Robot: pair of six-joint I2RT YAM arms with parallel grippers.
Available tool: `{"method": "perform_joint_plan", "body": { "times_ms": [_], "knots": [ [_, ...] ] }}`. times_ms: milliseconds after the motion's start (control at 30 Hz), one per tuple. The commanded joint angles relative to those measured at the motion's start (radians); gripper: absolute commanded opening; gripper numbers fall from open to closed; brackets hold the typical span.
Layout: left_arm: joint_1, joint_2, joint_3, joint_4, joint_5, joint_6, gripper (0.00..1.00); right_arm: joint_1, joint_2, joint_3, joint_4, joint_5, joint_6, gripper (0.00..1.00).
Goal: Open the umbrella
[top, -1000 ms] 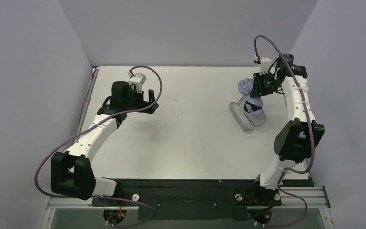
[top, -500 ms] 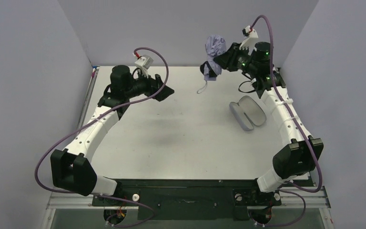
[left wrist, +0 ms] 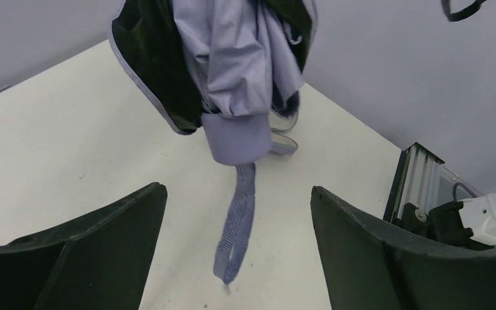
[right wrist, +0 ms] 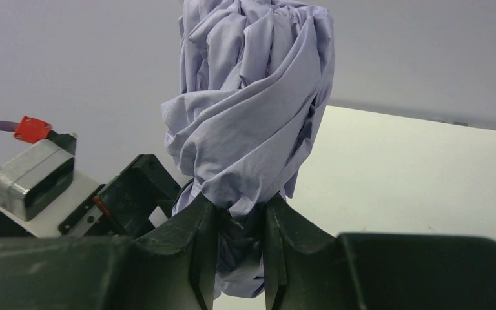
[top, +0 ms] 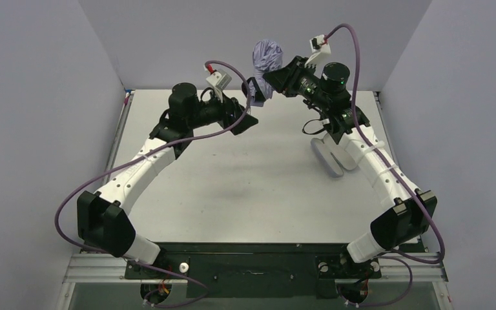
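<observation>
The umbrella (top: 266, 58) is folded, pale lavender outside and black inside, and is held in the air above the back middle of the table. My right gripper (top: 272, 76) is shut on its bunched canopy (right wrist: 252, 97), with the fingers (right wrist: 203, 226) pinching the fabric from both sides. The lavender handle (left wrist: 239, 137) points down and its wrist loop (left wrist: 237, 226) dangles below it. My left gripper (top: 247, 119) is open just below and left of the handle. In the left wrist view the loop hangs between the spread jaws of the left gripper (left wrist: 237, 189) without touching them.
A small grey hard-shell case (top: 331, 157) lies open on the white table (top: 245, 187) at the right, under the right forearm. Grey walls close in the back and both sides. A metal rail (left wrist: 420, 174) runs along the table's edge.
The right arm has lifted the umbrella off the back right of the table and carried it up and left. The left arm has swung right, towards the handle.
</observation>
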Motion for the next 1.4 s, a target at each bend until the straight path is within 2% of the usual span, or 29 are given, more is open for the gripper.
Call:
{"method": "perform_joint_plan", "body": {
  "times_ms": [0,33,67,100,167,233,367,500,867,900,933,967,1000,1067,1167,1267,1300,1367],
  "knots": [
    [-0.027,0.017,0.036,0.008,-0.038,0.065,0.71,0.016,-0.090,-0.003,0.156,0.025,0.041,0.00],
    [-0.028,0.017,0.031,0.009,-0.040,0.066,0.66,0.017,-0.096,-0.004,0.156,0.026,0.042,0.00],
    [-0.030,0.015,0.025,0.012,-0.043,0.066,0.54,0.018,-0.098,-0.007,0.156,0.027,0.039,0.00],
    [-0.030,0.013,0.022,0.013,-0.044,0.065,0.48,0.017,-0.103,-0.006,0.154,0.032,0.036,0.00],
    [-0.032,0.007,0.012,0.016,-0.041,0.062,0.19,0.018,-0.109,-0.004,0.144,0.046,0.017,0.00],
    [-0.039,-0.001,0.005,-0.003,-0.049,0.068,0.01,0.016,-0.114,-0.001,0.139,0.062,-0.002,0.00],
    [-0.044,-0.028,-0.029,-0.010,-0.037,0.085,0.00,0.006,-0.118,0.003,0.144,0.080,-0.020,0.00],
    [-0.044,-0.056,-0.058,-0.084,-0.023,0.129,0.00,-0.014,-0.123,-0.001,0.144,0.066,-0.048,0.00],
    [-0.046,-0.111,-0.126,-0.174,0.004,0.214,0.00,-0.062,-0.144,-0.025,0.156,0.045,-0.022,0.00],
    [-0.045,-0.112,-0.119,-0.175,0.004,0.213,0.06,-0.063,-0.149,-0.029,0.160,0.042,-0.020,0.00],
    [-0.043,-0.113,-0.109,-0.176,0.008,0.211,0.28,-0.060,-0.150,-0.036,0.162,0.034,-0.019,0.00],
    [-0.041,-0.115,-0.102,-0.176,0.010,0.211,0.40,-0.058,-0.154,-0.040,0.167,0.029,-0.016,0.00],
    [-0.038,-0.118,-0.087,-0.178,0.013,0.211,0.60,-0.057,-0.157,-0.048,0.170,0.023,-0.017,0.00],
    [-0.029,-0.122,-0.059,-0.175,0.011,0.203,0.77,-0.051,-0.168,-0.061,0.171,0.023,-0.024,0.00],
    [-0.021,-0.124,-0.012,-0.174,-0.030,0.194,0.84,-0.033,-0.190,-0.079,0.149,0.081,-0.043,0.00],
    [-0.038,-0.127,0.034,-0.144,-0.213,0.194,0.87,0.016,-0.205,-0.082,0.068,0.223,-0.076,0.00],
    [-0.043,-0.128,0.039,-0.129,-0.289,0.192,0.88,0.029,-0.210,-0.080,0.054,0.314,-0.082,0.00],
    [-0.060,-0.121,0.058,-0.101,-0.364,0.205,0.90,0.074,-0.206,-0.069,-0.020,0.426,-0.099,0.00]
  ]
}}
